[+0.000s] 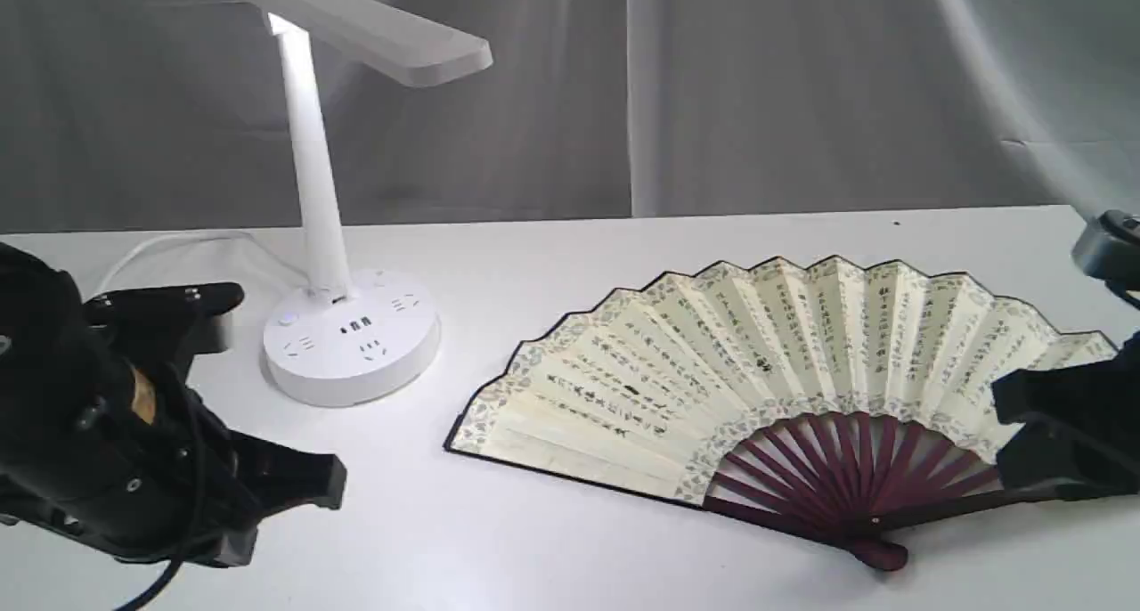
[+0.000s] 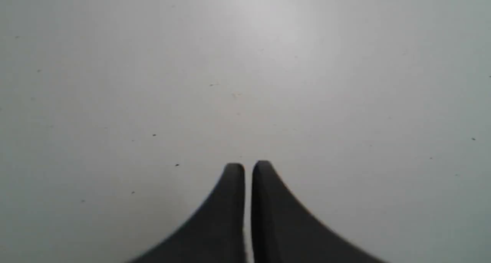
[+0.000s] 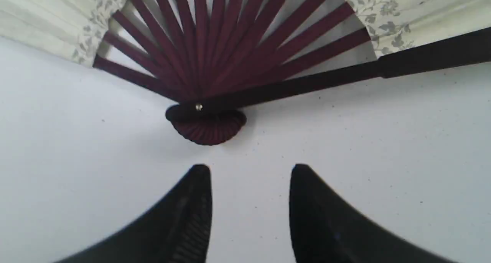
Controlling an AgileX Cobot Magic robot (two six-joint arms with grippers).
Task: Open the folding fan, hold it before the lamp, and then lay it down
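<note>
- left hand (image 2: 248, 165), nearest the exterior camera, is narrow: fingers nearly touching, a thin slit between them, nothing held, over bare surface (image 2: 268, 63).
- right hand (image 3: 249, 170) stands wide with nothing between its fingers, just short of the rivet end of the folding fan (image 3: 215, 63), not touching it.
- folding fan lies fully spread and flat on the surface, ribs toward the right hand.
- lamp (image 1: 313, 175) stands upright, apart from the fan, on the left hand's side.

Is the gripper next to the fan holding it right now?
No, the folding fan lies spread on the table, and the right gripper hangs open just short of its pivot, touching nothing.
</note>
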